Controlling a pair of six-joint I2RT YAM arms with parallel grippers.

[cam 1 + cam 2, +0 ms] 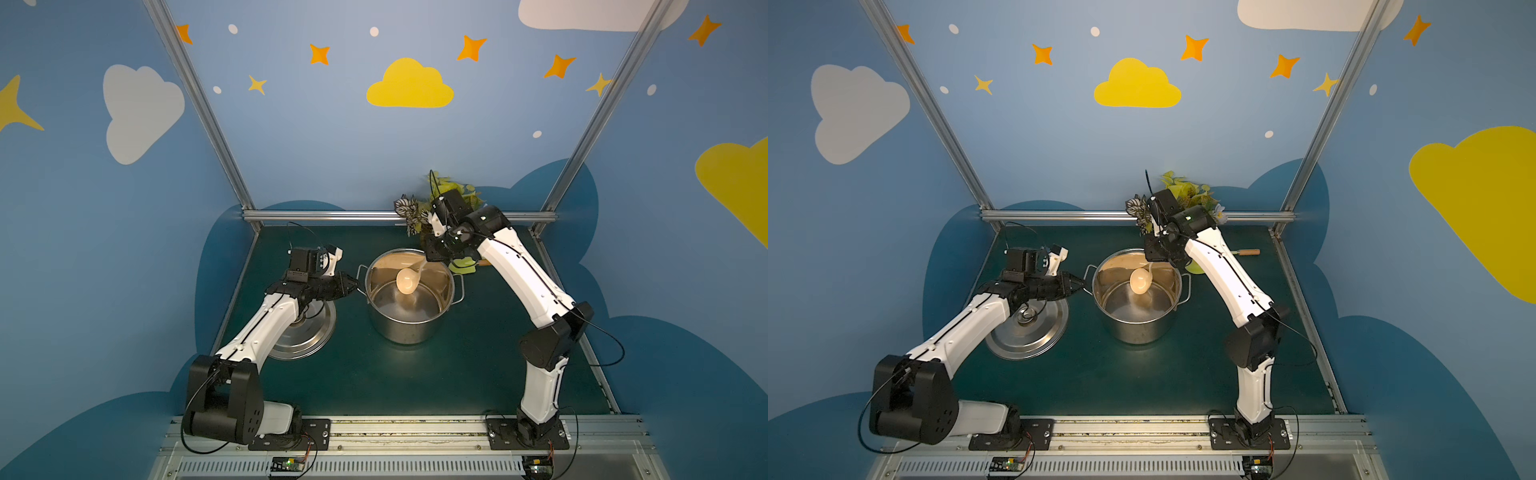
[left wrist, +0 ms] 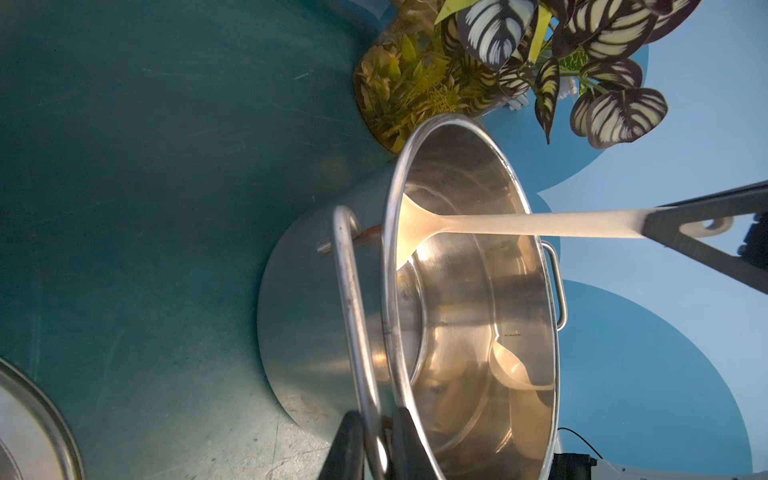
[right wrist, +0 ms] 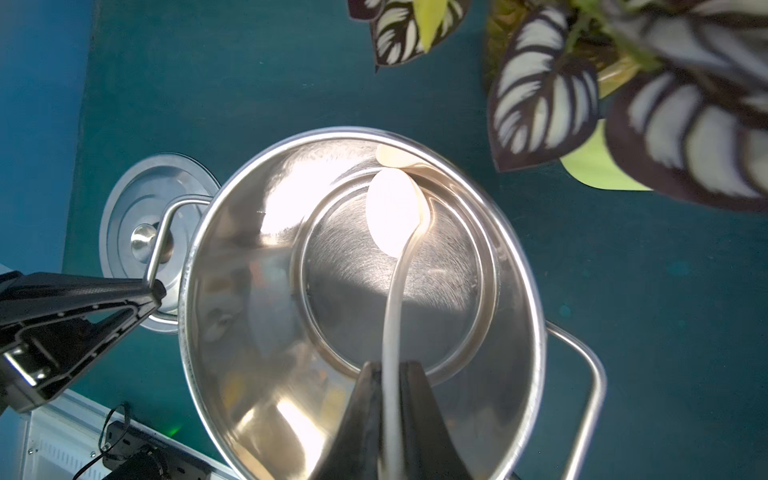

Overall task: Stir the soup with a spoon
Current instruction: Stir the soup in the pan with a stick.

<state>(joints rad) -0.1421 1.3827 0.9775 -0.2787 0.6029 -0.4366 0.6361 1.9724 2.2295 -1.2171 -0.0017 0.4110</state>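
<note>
Fingers of right gripper (image 3: 390, 372) pinched on thin handle of long cream-beige plastic ladle (image 3: 392, 216), ladle bowl low inside large two-handled steel pot (image 3: 232, 291), left gripper (image 2: 376, 434) clamped on pot side handle (image 2: 353, 311).

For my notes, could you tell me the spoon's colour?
Cream-beige spoon; clearest in the right wrist view.

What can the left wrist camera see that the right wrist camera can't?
Only the left wrist view: the outside wall of the pot and the far end of the spoon, with its hanging hole. Only the right wrist view: the knob on the lid and a lime-green thing under the leaves. Both: the spoon's bowl inside the pot, the right gripper with jaws shut on the spoon, the left gripper with jaws shut on a pot handle, the green table.
</note>
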